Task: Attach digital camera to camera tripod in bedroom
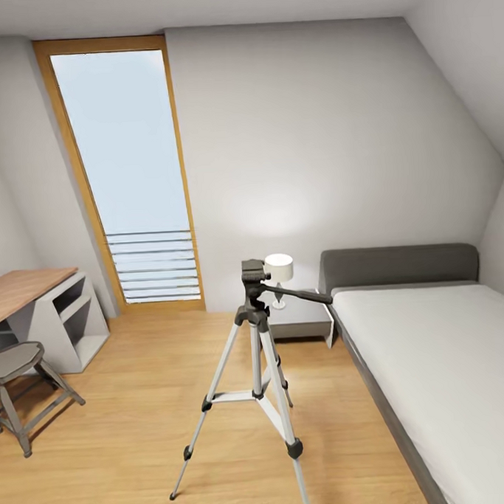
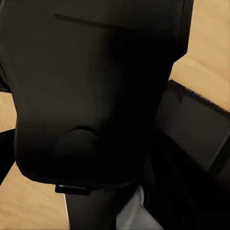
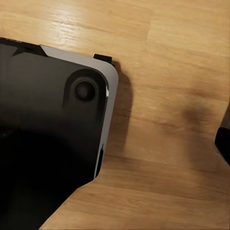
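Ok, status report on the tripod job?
Grippers' state unclear. Camera tripod upright on wood floor, beside bed. Head bare, camera not sighted. Path ahead looks open.

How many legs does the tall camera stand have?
3 legs on the camera tripod: one reaches toward the stool, one comes forward toward the bed, and one goes back toward the nightstand, partly hidden.

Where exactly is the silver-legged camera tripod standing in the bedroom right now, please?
In the head view, the silver-legged camera tripod stands on the wood floor at centre, in front of the grey nightstand with its small white lamp, just left of the low grey bed.
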